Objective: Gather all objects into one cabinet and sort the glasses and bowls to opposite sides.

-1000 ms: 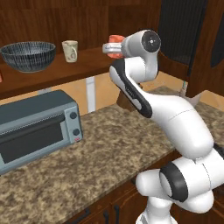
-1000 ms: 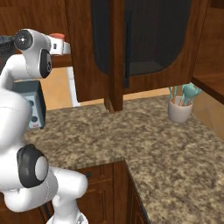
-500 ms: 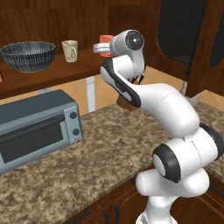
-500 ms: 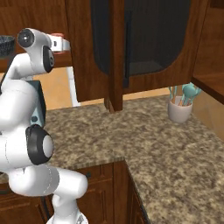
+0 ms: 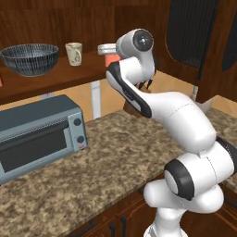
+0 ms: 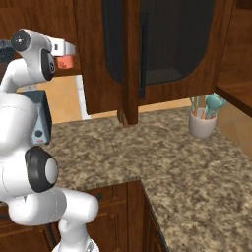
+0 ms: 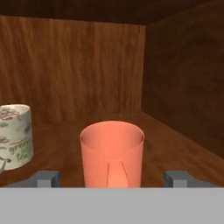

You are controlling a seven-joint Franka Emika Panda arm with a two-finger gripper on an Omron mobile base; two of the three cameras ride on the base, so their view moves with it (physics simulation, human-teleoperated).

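A salmon-orange cup (image 7: 112, 153) stands upright on the cabinet shelf (image 7: 175, 144), between the two fingertips (image 7: 46, 177) of my gripper (image 7: 111, 177). The jaws stand wide open on either side of it, clear of its wall. A beige patterned cup (image 7: 15, 135) sits just to its left. From the left base view, the dark ribbed bowl (image 5: 30, 58) rests at the shelf's left, then the beige cup (image 5: 74, 53), then the salmon cup (image 5: 111, 60) under my gripper (image 5: 107, 48). The salmon cup (image 6: 64, 61) and gripper (image 6: 66, 48) also show from the right.
A grey toaster oven (image 5: 39, 134) sits on the granite counter (image 5: 106, 157) below the shelf. The cabinet's side wall (image 7: 183, 83) is close on the cup's right. A dark-panelled door (image 6: 162, 44) hangs open, and a utensil holder (image 6: 203, 123) stands at the counter's right.
The arm carried the salmon cup leftward along the shelf toward the beige cup. The jaws, shut on the cup before, have now opened and the cup stands free.
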